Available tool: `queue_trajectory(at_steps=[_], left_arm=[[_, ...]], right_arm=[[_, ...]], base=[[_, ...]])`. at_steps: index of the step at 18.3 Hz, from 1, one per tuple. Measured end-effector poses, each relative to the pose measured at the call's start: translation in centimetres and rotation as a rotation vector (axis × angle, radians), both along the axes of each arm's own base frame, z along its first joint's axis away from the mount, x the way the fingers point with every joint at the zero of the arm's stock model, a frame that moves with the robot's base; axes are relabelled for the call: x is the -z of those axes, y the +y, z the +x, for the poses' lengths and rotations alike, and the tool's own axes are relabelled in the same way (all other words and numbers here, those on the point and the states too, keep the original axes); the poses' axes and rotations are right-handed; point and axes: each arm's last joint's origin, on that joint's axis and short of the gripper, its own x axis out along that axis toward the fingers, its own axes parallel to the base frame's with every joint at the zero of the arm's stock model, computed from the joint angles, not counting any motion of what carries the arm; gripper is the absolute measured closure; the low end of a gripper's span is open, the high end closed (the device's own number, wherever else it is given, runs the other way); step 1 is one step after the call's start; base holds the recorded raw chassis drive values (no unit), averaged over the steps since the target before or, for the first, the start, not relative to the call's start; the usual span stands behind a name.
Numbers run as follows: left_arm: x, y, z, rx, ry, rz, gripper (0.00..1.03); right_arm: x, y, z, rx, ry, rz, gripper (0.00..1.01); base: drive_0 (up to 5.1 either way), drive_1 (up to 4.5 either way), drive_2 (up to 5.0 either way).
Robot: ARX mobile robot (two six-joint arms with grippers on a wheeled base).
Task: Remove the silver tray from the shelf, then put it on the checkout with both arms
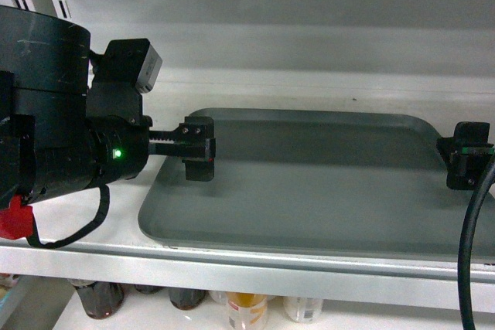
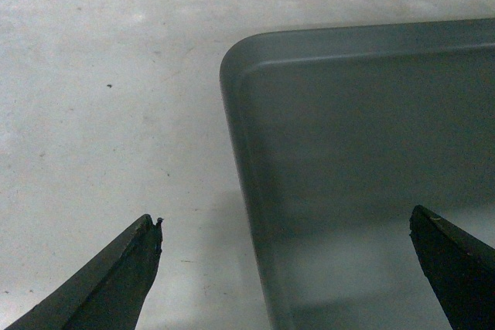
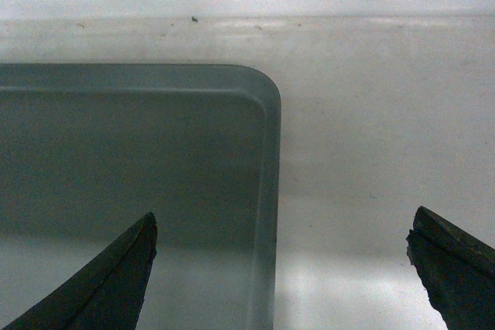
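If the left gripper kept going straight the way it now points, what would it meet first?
Probably the silver tray: the open left gripper straddles the tray's left rim, one finger over the shelf, the other over the tray. Height above the rim is unclear.

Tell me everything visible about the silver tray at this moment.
The silver tray is a wide rectangular dull grey metal tray with rounded corners, a low raised rim and a plain matte bottom holding nothing. It lies flat on the white shelf, its long side along the front lip. The left gripper is open astride its left rim, and the right gripper is open astride its right rim; neither has closed on it yet. Actual contact cannot be told.
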Motion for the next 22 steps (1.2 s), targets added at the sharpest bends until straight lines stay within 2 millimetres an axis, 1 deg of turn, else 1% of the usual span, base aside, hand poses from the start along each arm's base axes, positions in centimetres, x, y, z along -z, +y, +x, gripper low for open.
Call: queue_trajectory(at_steps=[1,8,15,22], left_arm=[[0.4,-0.1,0.1,-0.006,0.009,0.008,0.05],[2.2,-0.3,0.2,-0.026,0.020,0.034,0.05],[3.1,-0.9,0.2,-0.039,0.009,0.037,0.05],[3.3,-1.0,0.1,-0.042,0.008,0.034,0.05]], right_arm=[[0.4,0.0,0.5,0.005,0.020,0.001,0.03],[2.0,0.0,1.2,0.028,0.079,-0.008,0.03],[3.0,0.4,1.5,0.038,0.097,-0.014,0.03],[3.3,0.5,1.2,0.039,0.094,-0.011,0.03]], base=[[0.0,0.00,0.0],[0.0,0.00,0.0],[0.0,0.00,0.0],[0.0,0.00,0.0]])
